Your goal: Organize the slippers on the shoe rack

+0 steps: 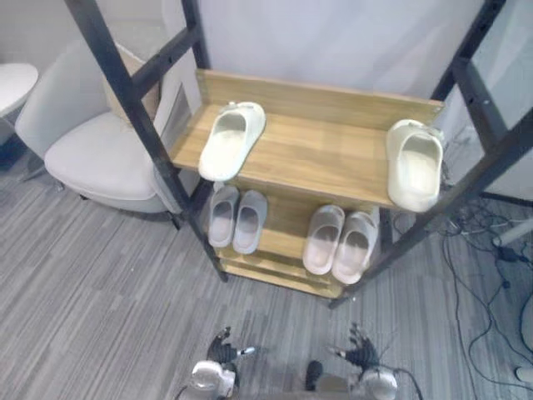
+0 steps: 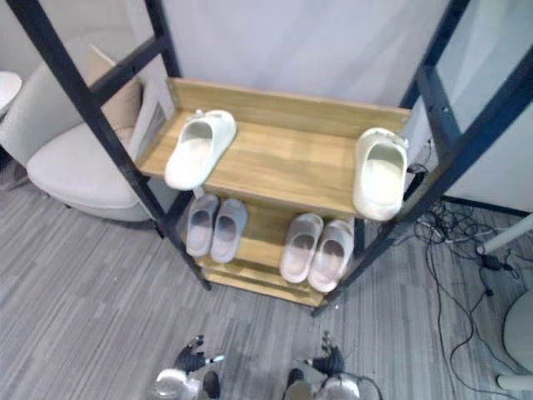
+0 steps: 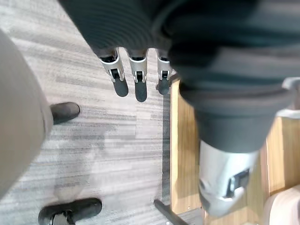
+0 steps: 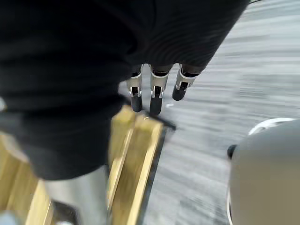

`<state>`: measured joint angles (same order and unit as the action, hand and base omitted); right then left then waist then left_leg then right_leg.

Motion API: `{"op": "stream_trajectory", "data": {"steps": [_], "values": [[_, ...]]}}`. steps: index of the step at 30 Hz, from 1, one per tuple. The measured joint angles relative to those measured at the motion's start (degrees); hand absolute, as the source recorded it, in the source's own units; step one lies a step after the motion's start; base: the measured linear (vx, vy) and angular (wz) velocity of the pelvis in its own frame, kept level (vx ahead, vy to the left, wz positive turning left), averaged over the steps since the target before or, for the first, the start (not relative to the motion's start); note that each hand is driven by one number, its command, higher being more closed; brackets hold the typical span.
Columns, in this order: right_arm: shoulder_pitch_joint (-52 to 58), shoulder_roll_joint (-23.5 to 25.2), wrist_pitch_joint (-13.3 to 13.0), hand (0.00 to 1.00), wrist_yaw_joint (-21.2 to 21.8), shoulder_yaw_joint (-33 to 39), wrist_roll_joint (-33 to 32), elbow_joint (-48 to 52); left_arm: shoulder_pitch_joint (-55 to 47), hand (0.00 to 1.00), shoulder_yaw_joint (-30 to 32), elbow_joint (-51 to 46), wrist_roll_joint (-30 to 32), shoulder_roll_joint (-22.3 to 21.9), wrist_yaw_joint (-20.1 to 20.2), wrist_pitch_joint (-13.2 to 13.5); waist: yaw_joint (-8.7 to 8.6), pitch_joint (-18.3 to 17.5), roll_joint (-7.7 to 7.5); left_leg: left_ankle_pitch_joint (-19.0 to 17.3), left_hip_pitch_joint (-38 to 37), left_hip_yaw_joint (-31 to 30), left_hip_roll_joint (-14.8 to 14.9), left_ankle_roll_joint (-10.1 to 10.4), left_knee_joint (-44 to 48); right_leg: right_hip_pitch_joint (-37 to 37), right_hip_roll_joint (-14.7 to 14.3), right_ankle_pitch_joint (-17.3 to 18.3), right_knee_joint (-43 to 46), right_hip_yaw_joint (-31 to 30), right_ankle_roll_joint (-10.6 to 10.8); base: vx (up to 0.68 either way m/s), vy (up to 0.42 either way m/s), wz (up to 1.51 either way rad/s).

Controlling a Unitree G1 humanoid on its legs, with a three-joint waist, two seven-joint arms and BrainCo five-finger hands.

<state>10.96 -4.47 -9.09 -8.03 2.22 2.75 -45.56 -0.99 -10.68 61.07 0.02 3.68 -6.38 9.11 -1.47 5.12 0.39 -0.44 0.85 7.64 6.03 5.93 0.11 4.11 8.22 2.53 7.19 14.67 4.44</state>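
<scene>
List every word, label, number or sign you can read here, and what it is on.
None. No print can be read on the rack, the left white slipper, the right white slipper, the grey pair, the pale pair or the chair.
</scene>
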Motion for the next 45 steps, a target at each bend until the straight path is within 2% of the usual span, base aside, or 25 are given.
{"op": "stream_trajectory", "data": {"steps": [4, 7, 11, 12, 13, 14, 16, 19, 24, 28, 31, 33, 34, 37, 41, 45], "values": [[-0.5, 0.0, -0.5, 0.0, 0.4, 1.8, -2.9, -3.0, 0.1, 0.0, -0.6, 0.4, 0.0, 0.3, 0.1, 0.0, -0.03, -0.2, -0.04, 0.0, -2.5, 1.0, 0.0, 0.0, -0.5, -2.8, -0.4, -0.9, -2.1, -0.3, 0.0, -0.05, 0.018, -0.07], [-0.9, 0.1, -0.6, 0.0, 0.7, 3.4, -5.2, -5.2, 0.2, 0.0, -3.6, 0.4, -0.1, 0.4, 0.1, 0.1, -0.04, -0.5, -0.08, -0.1, -3.3, 1.3, 0.0, 0.0, -1.4, -3.7, -0.9, -1.7, -3.9, -1.3, 0.3, -0.08, 0.009, -0.18], [-0.9, -0.3, -0.6, 0.0, 0.7, 5.0, -5.5, -7.1, 0.6, 0.0, -10.2, 0.2, -0.1, 0.4, 0.0, 0.1, -0.42, -0.8, -0.28, -0.4, -4.4, 1.6, 0.2, -0.1, -2.0, -4.5, -1.3, -2.6, -5.6, -1.9, 0.1, -0.01, -0.003, -0.07], [-0.7, -0.4, -0.5, 0.0, 0.6, 6.0, -5.6, -7.4, 0.7, 0.0, -14.1, -1.2, -0.2, 0.4, 0.0, 0.1, -0.62, -0.8, -0.29, -0.4, -4.9, 1.8, 0.2, -0.1, -2.2, -4.7, -1.4, -2.6, -5.6, -2.1, 0.2, 0.02, 0.0, -0.05], [-0.1, -0.5, -0.4, 0.0, 0.6, 6.6, -5.7, -7.9, 0.7, 0.0, -17.9, -4.1, -0.4, 0.5, 0.1, 0.1, -0.84, -0.8, -0.26, -0.5, -4.9, 1.9, 0.2, 0.0, -2.3, -5.4, -1.4, -2.6, -5.9, -2.1, 0.2, 0.02, 0.0, -0.05], [0.3, -0.5, -0.4, 0.0, 0.6, 6.6, -5.7, -7.9, 0.7, 0.0, -19.0, -5.2, -0.5, 0.6, 0.1, 0.1, -0.88, -0.8, -0.21, -0.5, -5.0, 1.9, 0.2, 0.0, -2.4, -5.4, -1.4, -2.6, -6.0, -2.1, 0.2, 0.03, 0.0, -0.02], [2.7, -0.7, -0.2, 0.0, 0.6, 6.6, -6.2, -7.9, 1.0, 0.0, -25.0, -13.2, -1.5, 0.7, 1.3, 0.7, -1.16, -1.5, 0.11, -0.5, -5.0, 1.7, 0.1, 0.0, -3.1, -5.5, -1.5, -2.7, -6.4, -2.0, 0.2, 0.06, 0.0, 0.02], [4.2, -0.7, 0.1, 0.0, 0.7, 6.9, -7.4, -8.3, 2.1, 0.0, -30.0, -22.7, -3.6, 0.8, 3.5, 1.8, -1.84, -1.7, 0.27, -0.1, -5.2, 1.0, -0.1, -0.1, -3.3, -6.1, -1.5, -2.6, -6.4, -1.2, 0.5, 0.09, 0.003, 0.11], [4.3, -1.1, 0.1, 0.0, 0.7, 7.0, -7.4, -9.3, 5.5, 0.0, -33.7, -35.7, -8.1, 1.3, 5.0, 2.6, -2.04, -2.1, 0.41, 0.0, -5.9, 0.8, -0.2, -0.1, -3.8, -6.2, -1.5, -2.3, -6.4, -0.8, 0.2, 0.08, -0.003, 0.04], [4.2, -1.5, 0.1, 0.0, 0.7, 6.6, -7.3, -9.2, 10.3, 0.0, -33.1, -44.6, -9.3, 2.5, 5.5, 3.3, -2.17, -2.2, 0.5, -0.1, -5.9, 0.8, -0.3, -0.2, -4.0, -6.2, -1.5, -2.2, -6.6, -0.8, 0.1, 0.04, 0.002, 0.0], [4.0, -1.5, 0.1, 0.0, 0.7, 6.4, -7.2, -9.0, 13.0, 0.0, -30.2, -50.4, -9.3, 3.0, 5.3, 4.3, -2.53, -2.2, 0.52, -0.2, -5.9, 1.0, -0.4, -0.3, -4.0, -6.2, -1.5, -2.2, -6.7, -1.0, 0.1, 0.0, 0.001, -0.01], [3.9, -1.8, 0.1, 0.0, 0.5, 5.5, -5.4, -8.9, 16.9, 0.0, -26.1, -53.9, -9.3, 4.2, 3.1, 5.1, -2.9, -2.3, 0.51, -0.2, -5.9, 1.4, -0.4, -0.4, -4.0, -6.2, -1.5, -2.5, -7.4, -1.4, 0.1, -0.01, 0.005, -0.08], [3.8, -1.8, 0.1, 0.0, 0.5, 5.5, -5.0, -8.9, 17.4, 0.0, -25.5, -53.9, -9.3, 4.3, 2.8, 5.2, -2.9, -2.3, 0.51, -0.2, -5.9, 1.4, -0.4, -0.4, -4.0, -6.2, -1.6, -2.5, -7.5, -1.4, 0.1, -0.01, 0.001, -0.09], [3.6, -2.3, 0.6, 0.0, 0.3, 4.2, -4.9, -8.8, 22.4, 0.0, -17.7, -54.0, -10.0, 5.0, -1.6, 5.4, -3.06, -2.5, 0.45, -0.3, -5.9, 2.5, -0.4, -0.4, -4.1, -6.2, -1.8, -3.6, -8.9, -2.2, 0.1, -0.02, 0.0, -0.15], [3.5, -2.2, 0.9, 0.0, 0.3, 4.2, -4.1, -8.8, 25.6, 0.0, -13.3, -53.2, -10.1, 6.9, -4.8, 5.6, -3.72, -2.5, 0.39, -0.3, -5.8, 2.8, -0.4, -0.4, -4.1, -6.3, -1.8, -4.5, -9.9, -2.4, 0.2, 0.0, 0.001, -0.06], [3.2, -2.2, 1.7, 0.0, 0.3, 4.2, -2.7, -7.9, 30.6, 0.0, -7.2, -47.3, -10.1, 8.6, -8.0, 5.6, -4.59, -2.7, 0.13, -0.3, -5.0, 2.9, -0.6, -0.4, -4.0, -6.1, -1.9, -5.4, -11.7, -2.4, 0.1, -0.01, -0.003, -0.02]]}}
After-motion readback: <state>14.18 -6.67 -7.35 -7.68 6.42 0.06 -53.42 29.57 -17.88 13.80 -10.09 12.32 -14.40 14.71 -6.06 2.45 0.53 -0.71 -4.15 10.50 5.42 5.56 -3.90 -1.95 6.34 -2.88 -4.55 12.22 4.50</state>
